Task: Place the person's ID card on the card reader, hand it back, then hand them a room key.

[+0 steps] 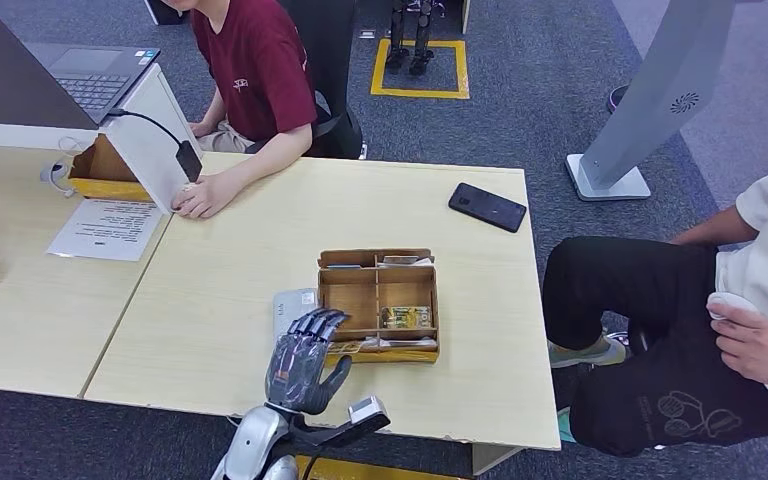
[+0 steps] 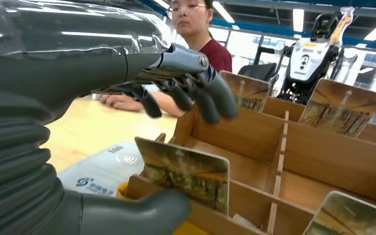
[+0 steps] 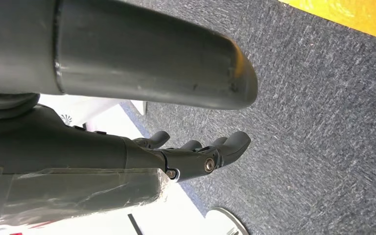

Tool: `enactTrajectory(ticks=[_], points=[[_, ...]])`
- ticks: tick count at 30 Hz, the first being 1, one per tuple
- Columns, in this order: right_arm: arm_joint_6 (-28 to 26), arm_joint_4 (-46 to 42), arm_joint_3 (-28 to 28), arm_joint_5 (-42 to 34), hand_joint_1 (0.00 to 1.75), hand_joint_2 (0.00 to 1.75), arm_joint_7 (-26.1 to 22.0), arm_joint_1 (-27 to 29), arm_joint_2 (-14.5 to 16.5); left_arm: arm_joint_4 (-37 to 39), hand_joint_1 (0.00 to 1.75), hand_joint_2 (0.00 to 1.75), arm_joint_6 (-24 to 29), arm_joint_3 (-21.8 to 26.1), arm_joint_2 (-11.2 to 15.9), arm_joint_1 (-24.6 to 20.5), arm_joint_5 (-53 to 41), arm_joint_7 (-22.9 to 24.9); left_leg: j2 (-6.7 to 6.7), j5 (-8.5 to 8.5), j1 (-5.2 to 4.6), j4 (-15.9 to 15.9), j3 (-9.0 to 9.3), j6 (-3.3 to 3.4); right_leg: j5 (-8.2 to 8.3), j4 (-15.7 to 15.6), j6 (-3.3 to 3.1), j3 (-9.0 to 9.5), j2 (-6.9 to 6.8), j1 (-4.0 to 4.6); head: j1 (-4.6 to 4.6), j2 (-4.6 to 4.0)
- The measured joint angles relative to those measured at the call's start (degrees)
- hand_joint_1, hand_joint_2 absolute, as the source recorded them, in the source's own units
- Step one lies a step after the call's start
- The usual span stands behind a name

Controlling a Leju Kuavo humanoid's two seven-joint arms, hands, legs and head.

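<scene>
My left hand hovers over the near table edge, open, fingers spread toward the wooden box. In the left wrist view its fingers reach over the box's near left compartment and its thumb lies just below a room key card standing against the box's front wall; I cannot tell whether it touches the card. The white card reader lies flat beside the box, under my fingers. My right hand hangs above the carpet, fingers loosely extended, holding nothing.
A person in a maroon shirt sits across the table, one hand resting on it. More key cards stand in the box. A black phone lies far right. A second person sits at the right.
</scene>
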Motion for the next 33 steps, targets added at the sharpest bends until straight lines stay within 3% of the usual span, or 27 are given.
enactTrajectory(ticks=[27, 33], points=[[-0.02, 0.00, -0.90, 0.00, 0.00, 0.00, -0.27, -0.04, 0.00, 2.36, 1.75, 1.75, 0.27, 0.03, 0.31, -1.60, 6.54, -1.81, 0.00, 0.01, 0.00, 0.00, 0.00, 0.01, 0.00, 0.00, 0.00, 0.01, 0.00, 0.00, -0.01, 0.00], [0.64, 0.00, -0.90, 0.00, 0.00, 0.00, -0.27, -0.03, -0.02, -2.35, 1.75, 1.75, -4.84, -0.12, 1.08, -3.11, 12.98, -2.42, -0.01, 0.02, 0.00, 0.01, 0.00, 0.01, 0.01, 0.00, -0.01, 0.00, -0.01, 0.00, -0.01, 0.00]])
